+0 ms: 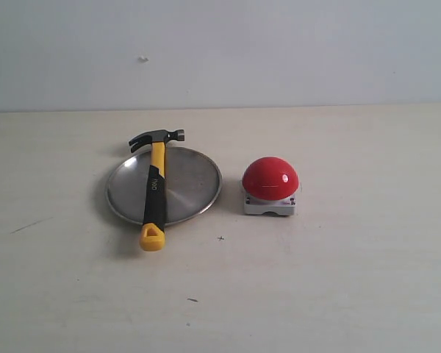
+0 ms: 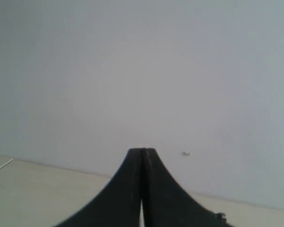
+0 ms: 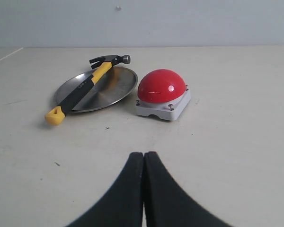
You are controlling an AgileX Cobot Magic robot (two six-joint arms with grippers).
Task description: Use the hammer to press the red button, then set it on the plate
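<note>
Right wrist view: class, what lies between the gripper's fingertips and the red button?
Only bare table. In the right wrist view, the stretch from the right gripper to the red button holds no object.

The black jaws are pressed together with nothing between them, well above the pale desk (image 3: 236, 142). Ahead of them and well apart sits the red button (image 3: 161, 85) on its grey square base. The silver plate (image 3: 118, 89) lies just beside the button, with a narrow gap between its rim and the base. The hammer (image 3: 87, 85) lies slantwise across the plate. Its dark head (image 3: 111, 59) is past the rim farthest from the jaws. Its yellow looped end (image 3: 55, 116) sticks out over the nearer rim, held up off the desk.
</note>
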